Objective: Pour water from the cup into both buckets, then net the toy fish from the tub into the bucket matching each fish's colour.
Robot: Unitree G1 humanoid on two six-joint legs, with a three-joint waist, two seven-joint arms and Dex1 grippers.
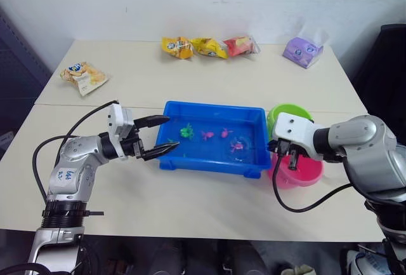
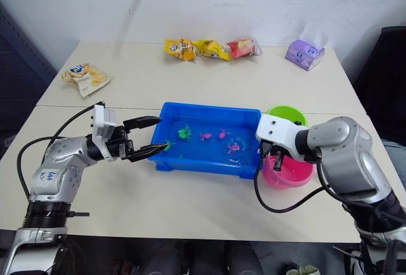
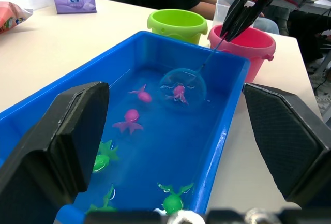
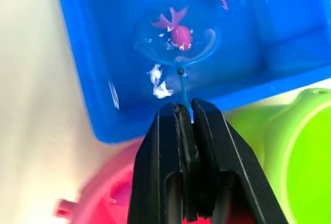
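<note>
Head stereo looks down over table; wrist cameras sit close, both facing tub (image 3: 227, 100).

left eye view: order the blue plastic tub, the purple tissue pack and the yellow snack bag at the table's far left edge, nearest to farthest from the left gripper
1. Blue plastic tub: right at the left gripper, its fingertips at the tub's near-left corner.
2. Yellow snack bag: far left edge of the table.
3. Purple tissue pack: far right corner.

Tub (image 3: 227, 110): glossy blue plastic, smooth. Buckets beside it, green bucket (image 3: 176, 23) and pink bucket (image 3: 253, 45): smooth plastic. Table (image 1: 209, 78): matt, pale.
</note>
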